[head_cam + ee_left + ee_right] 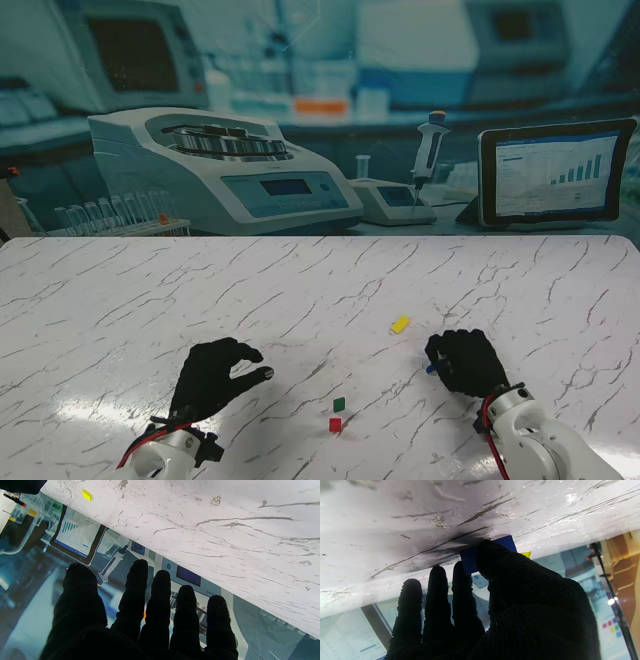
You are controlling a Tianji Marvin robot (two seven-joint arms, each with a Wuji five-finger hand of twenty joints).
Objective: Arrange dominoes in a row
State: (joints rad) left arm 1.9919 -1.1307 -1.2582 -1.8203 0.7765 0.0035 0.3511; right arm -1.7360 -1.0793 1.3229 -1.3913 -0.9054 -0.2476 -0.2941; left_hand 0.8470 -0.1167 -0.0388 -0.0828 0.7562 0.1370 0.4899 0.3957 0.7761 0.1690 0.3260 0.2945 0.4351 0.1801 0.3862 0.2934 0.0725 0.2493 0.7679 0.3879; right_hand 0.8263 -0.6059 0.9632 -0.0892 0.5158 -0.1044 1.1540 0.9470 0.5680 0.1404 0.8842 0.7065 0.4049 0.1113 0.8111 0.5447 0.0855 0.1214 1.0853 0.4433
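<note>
A small red domino block (335,425) and a small green domino block (339,404) are seen close together on the white marble-patterned worktop (120,320), between the arms. The black-gloved left robot hand (212,378) is held empty, fingers spread. A small blue domino block (470,557) is pinched by the black-gloved right robot hand (465,362). A small yellow domino block (400,324) lies farther off.

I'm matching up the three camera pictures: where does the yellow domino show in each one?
Stand view: yellow domino lies flat on the table, left of and farther than the right hand.
Left wrist view: small yellow block in a corner.
Right wrist view: a sliver behind the blue domino.
Shared landmark: the tablet.
</note>
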